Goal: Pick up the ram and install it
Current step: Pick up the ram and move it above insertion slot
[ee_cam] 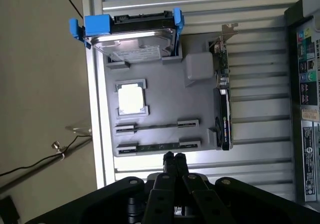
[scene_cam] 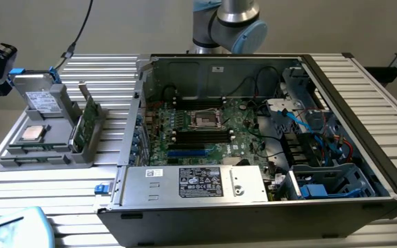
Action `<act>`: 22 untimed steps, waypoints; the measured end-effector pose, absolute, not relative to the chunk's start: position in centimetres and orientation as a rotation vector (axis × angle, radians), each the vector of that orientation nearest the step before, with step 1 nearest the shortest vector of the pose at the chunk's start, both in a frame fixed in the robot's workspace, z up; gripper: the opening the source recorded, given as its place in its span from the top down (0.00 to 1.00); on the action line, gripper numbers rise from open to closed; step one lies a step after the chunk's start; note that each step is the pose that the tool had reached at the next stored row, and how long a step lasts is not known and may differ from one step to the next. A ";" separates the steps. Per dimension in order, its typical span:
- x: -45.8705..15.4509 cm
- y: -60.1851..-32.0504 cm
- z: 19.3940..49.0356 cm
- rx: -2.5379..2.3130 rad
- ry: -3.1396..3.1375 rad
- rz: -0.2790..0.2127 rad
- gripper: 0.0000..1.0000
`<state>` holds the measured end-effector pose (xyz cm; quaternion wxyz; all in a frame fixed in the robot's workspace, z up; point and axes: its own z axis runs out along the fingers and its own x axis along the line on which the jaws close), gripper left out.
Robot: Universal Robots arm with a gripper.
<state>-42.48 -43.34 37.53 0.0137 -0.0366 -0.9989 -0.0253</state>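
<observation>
End effector [ee_cam: 174, 159] has its tips pinched together with nothing between them; it hangs over the near edge of the gray holder tray [ee_cam: 200, 103]. It hangs well above the tray. The ram [ee_cam: 157, 147] stands on edge in the tray's outermost slot, well below the tips, with clip blocks at both ends and only its thin top edge showing. The tray sits on the slatted tabletop [scene_cam: 54, 186] beside the open PC case [scene_cam: 392, 170]. Judgement: the stick is light and stiff but fragile, with chips on the faces and contacts along the buried edge. Best hold is across the two flat faces at mid-length, between the clip blocks. That keeps it level and stops it twisting. The faces are smooth, so it could slip if pinched off-centre.
</observation>
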 end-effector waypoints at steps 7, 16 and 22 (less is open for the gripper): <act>-42.6 -43.3 37.5 0.074 -3.109 -0.076 0.89; -42.6 -43.3 37.3 0.315 -3.087 -0.074 0.89; -42.6 -43.3 37.2 0.482 -3.063 -0.071 0.89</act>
